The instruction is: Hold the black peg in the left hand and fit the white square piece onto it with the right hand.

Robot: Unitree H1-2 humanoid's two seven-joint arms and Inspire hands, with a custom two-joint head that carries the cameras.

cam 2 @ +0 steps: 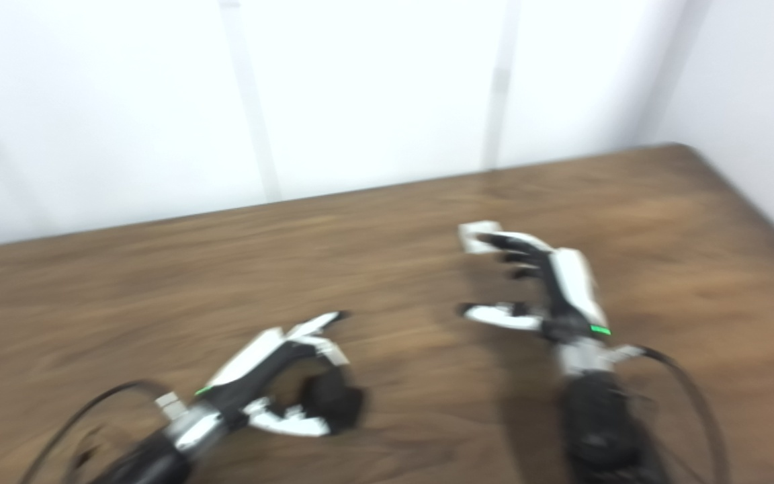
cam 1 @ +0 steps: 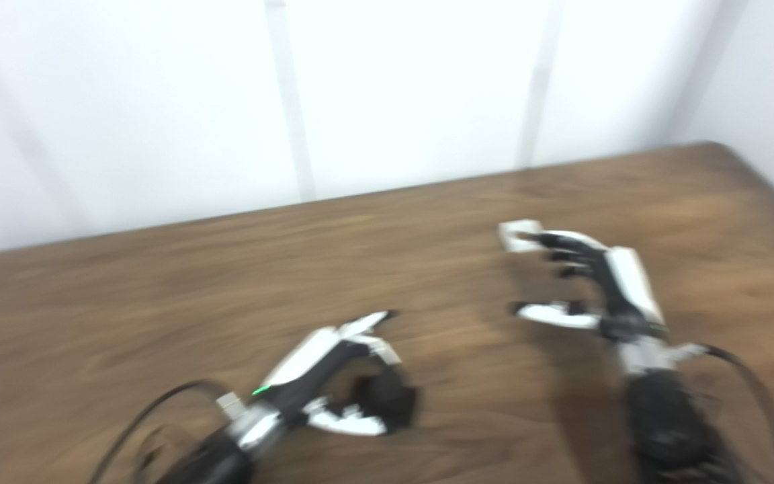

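Both views are blurred by motion. The black peg (cam 1: 387,401) sits low over the brown table, inside the curl of my left hand (cam 1: 343,376), between its fingers and thumb; the blur hides whether the hand grips it. The peg also shows in the right eye view (cam 2: 334,402). The white square piece (cam 1: 519,236) lies on the table further back and to the right. My right hand (cam 1: 578,282) is open over the table, fingers spread, with its fingertips at the piece's near right edge. The hand holds nothing.
The brown wooden table (cam 1: 158,302) runs to a white wall behind. Its back edge slants up to a far right corner (cam 1: 709,148). Black cables trail from both forearms near the bottom edge.
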